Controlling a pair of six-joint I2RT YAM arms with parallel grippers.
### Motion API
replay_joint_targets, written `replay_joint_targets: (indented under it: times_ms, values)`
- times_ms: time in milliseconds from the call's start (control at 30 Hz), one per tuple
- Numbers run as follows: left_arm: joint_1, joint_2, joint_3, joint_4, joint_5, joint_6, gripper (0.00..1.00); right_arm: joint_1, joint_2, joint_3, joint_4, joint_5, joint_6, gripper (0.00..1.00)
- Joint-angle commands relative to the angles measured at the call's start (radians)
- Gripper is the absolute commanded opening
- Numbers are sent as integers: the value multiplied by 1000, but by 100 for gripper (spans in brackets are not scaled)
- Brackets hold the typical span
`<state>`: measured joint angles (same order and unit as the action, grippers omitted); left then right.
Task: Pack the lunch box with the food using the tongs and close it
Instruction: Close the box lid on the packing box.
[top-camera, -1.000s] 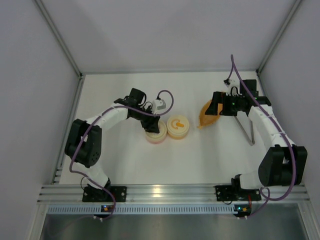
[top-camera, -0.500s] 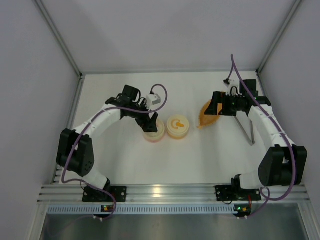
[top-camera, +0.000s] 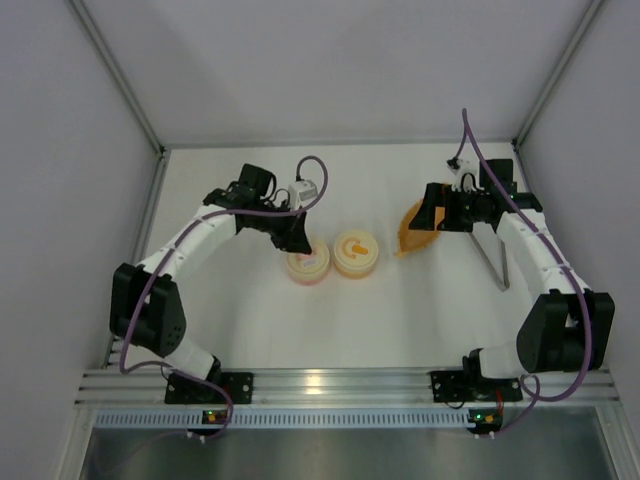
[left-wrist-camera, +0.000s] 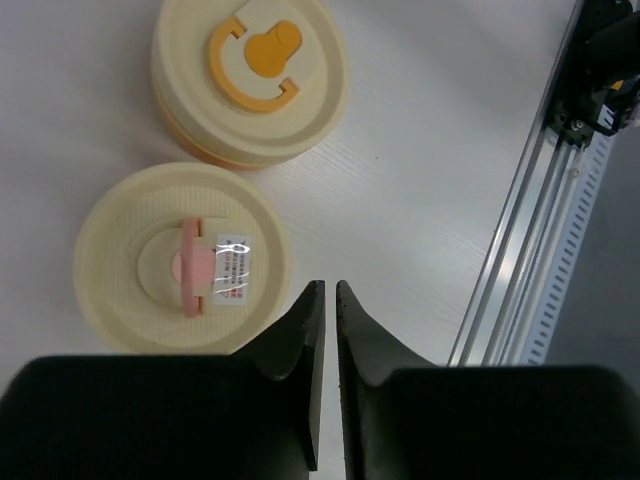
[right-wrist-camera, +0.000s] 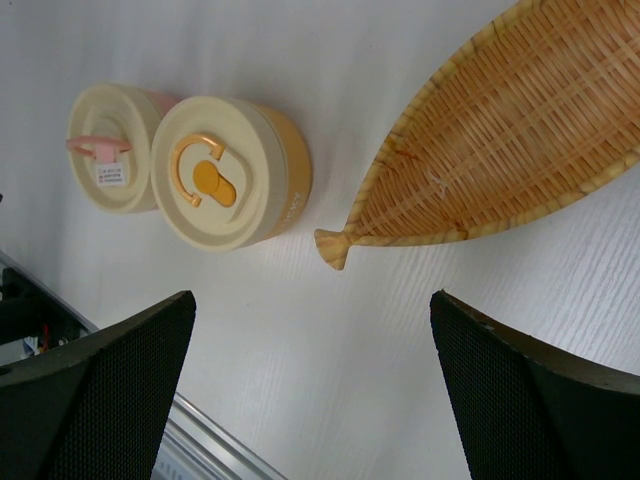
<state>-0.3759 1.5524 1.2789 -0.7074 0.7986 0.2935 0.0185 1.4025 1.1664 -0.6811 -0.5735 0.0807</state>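
round lidded containers (top-camera: 308, 264) (top-camera: 355, 254): 2 | woven leaf dish (top-camera: 418, 230): 1 | tongs (top-camera: 499, 277): 1

Tongs (top-camera: 491, 262) — partly behind the right arm (top-camera: 535, 255); leaf dish (right-wrist-camera: 520, 140) — end cropped.

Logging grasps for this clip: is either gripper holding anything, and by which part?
Nothing is held. The left gripper is shut on nothing; the right gripper is open and empty. The tongs lie on the table.
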Motion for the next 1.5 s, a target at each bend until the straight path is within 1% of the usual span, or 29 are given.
replay_joint_targets:
  times_ms: [0,133,267,400,533,767,900,1267,1367,1467]
  values:
    - [5,69,22,-58,62,-10,10,-6,-7,21,51,-22,2,99]
    - [5,141,13,-27,59,-42,2,-6,-5,29,42,-26,-9,99]
    - [8,198,5,57,59,-97,0,-6,-10,30,35,-37,-16,99]
    - [31,232,3,126,76,-157,0,-8,-11,27,32,-45,-21,99]
    - [66,273,10,158,111,-200,0,-6,-7,26,31,-45,-22,99]
    - [117,314,-3,167,119,-191,0,-6,6,27,34,-54,-19,99]
    - [143,343,-7,186,157,-209,0,-6,10,24,37,-60,-18,99]
    - [152,365,-24,215,146,-238,0,-6,16,24,34,-75,-19,100]
    - [152,350,-21,214,149,-237,0,-6,15,29,35,-92,-21,100]
    - [152,301,-1,204,152,-240,0,-5,9,30,40,-112,-21,99]
